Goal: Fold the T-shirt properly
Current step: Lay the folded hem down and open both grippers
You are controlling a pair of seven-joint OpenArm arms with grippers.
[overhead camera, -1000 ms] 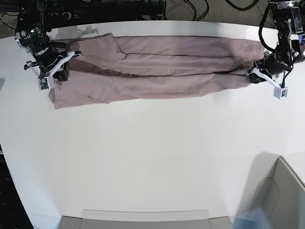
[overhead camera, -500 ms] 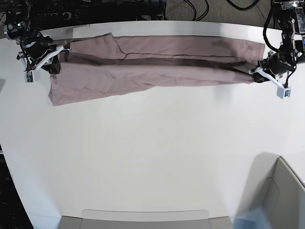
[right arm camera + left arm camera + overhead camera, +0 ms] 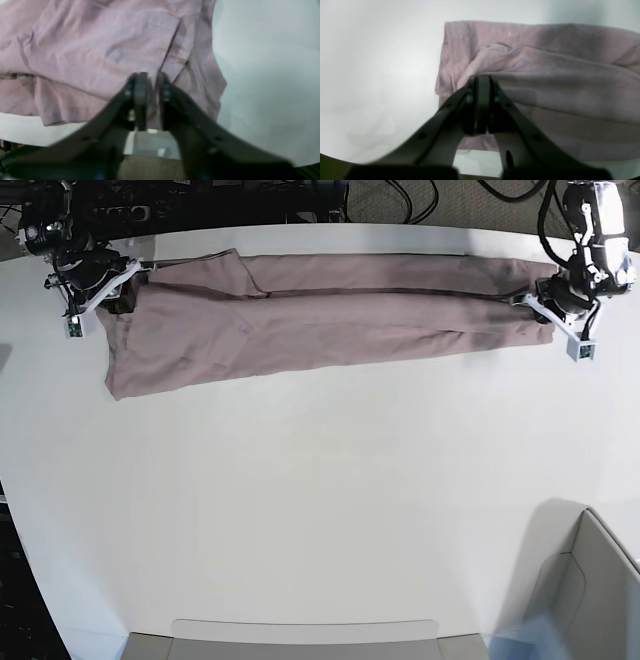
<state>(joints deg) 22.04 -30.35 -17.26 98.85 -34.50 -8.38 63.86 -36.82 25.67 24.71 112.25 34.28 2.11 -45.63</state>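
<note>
Now T-shirt (image 3: 320, 315) spans between both clamped tools.

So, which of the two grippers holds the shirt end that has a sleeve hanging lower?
The right gripper, at the base view's left. Its end of the T-shirt has a flap spreading toward the camera; the left gripper's end is narrow.

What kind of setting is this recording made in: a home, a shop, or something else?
Most likely a robotics lab bench. A bare white table holds only the dusty mauve-pink knit T-shirt, the left gripper and right gripper hold its ends, and black cables tangle behind the table's far edge.
</note>
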